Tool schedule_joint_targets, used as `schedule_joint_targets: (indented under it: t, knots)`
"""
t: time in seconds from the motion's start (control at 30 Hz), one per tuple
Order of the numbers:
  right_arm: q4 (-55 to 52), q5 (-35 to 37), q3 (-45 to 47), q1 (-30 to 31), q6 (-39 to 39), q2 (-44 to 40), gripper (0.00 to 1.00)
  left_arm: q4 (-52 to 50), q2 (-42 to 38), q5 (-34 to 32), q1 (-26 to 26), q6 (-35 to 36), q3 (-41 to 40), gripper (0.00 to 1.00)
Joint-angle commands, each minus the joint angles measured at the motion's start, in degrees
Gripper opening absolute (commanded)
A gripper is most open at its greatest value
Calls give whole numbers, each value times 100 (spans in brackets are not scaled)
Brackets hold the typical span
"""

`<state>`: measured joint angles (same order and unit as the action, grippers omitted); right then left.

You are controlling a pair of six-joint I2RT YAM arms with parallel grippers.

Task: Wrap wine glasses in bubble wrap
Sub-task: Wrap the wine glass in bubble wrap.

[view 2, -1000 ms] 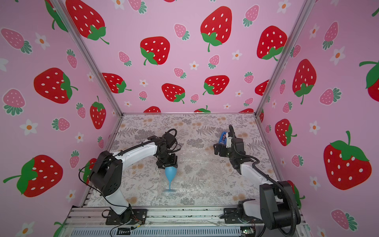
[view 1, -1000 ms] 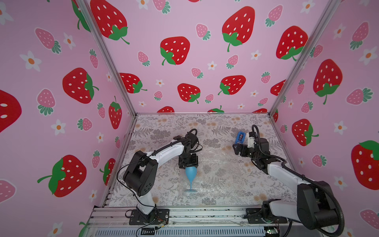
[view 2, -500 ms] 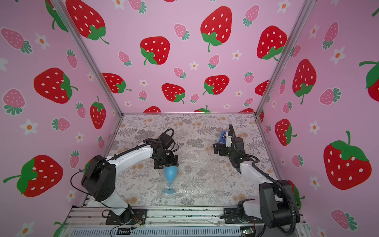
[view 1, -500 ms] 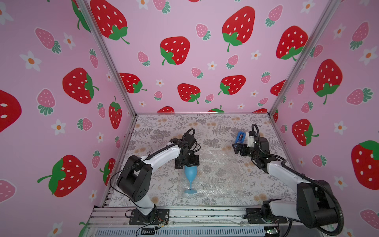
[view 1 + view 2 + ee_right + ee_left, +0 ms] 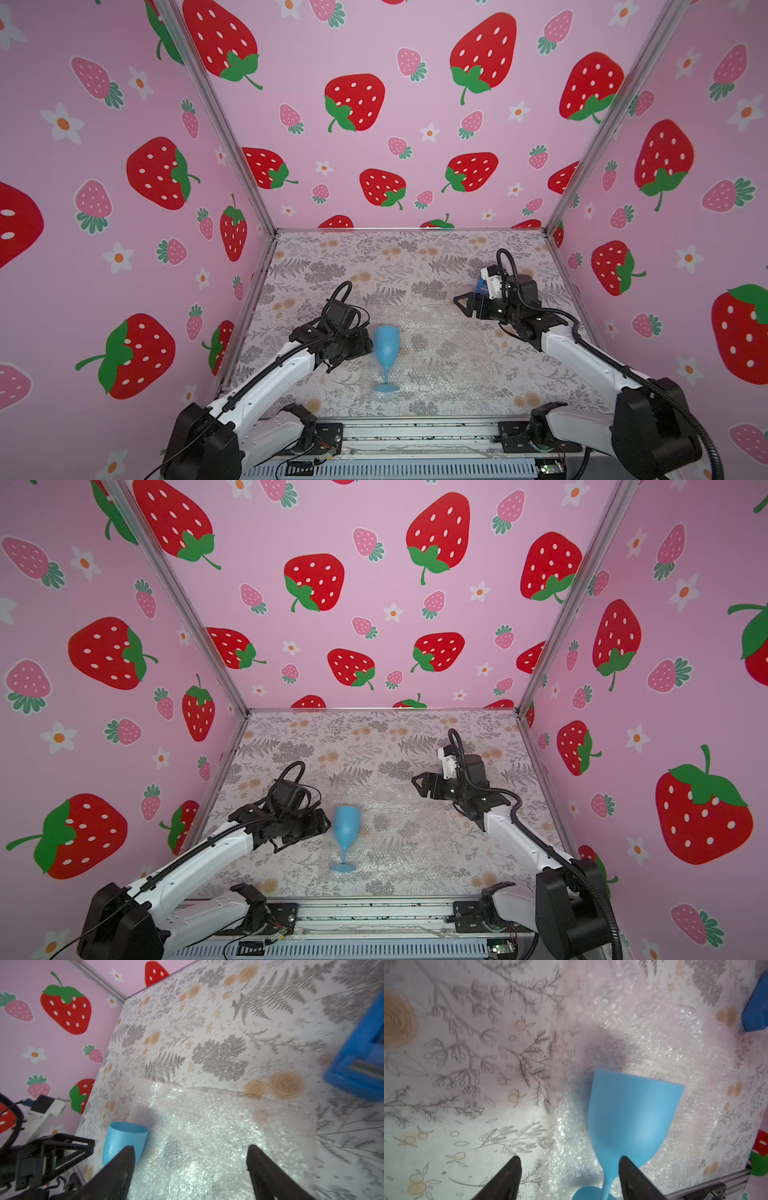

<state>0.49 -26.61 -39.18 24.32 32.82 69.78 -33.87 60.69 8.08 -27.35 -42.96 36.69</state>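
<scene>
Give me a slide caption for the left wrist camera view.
Light blue plastic goblet lying on its side on bubble wrap, seen from behind the open left gripper.

Both top views: high over the near edge, facing down and far across the whole bench. Left wrist: close beside the goblet. Right wrist: farther off, looking left over bubble wrap at that goblet.

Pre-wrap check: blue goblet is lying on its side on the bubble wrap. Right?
Right: the goblet lies on its side, as both top views show. It is on the bubble wrap, as stated.
</scene>
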Motion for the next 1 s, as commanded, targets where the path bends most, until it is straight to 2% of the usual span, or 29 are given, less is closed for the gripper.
schedule_joint_targets:
  t: [0.0,0.1,0.23,0.33,0.6,0.8,0.97]
  knots:
    - [-304,-321,110,450,567,-39,83,273,-392,95,19,-233,-453,69]
    - [-304,-272,147,888,751,14,79,384,-591,251,-7,-255,-813,61]
    - [-291,-89,111,1396,939,66,78,863,-652,766,-31,-331,-1272,56]
    - [-278,55,43,1718,1015,169,78,1136,-690,914,-89,-422,-1494,52]
    - [-82,148,-86,2152,1190,471,75,1385,-735,1006,-115,-438,-1774,42]
    - [3,175,-186,2397,1277,623,73,1487,-718,1023,-112,-428,-1882,39]
    - [112,199,-188,2506,1372,714,73,1595,-670,1058,-107,-398,-1924,33]
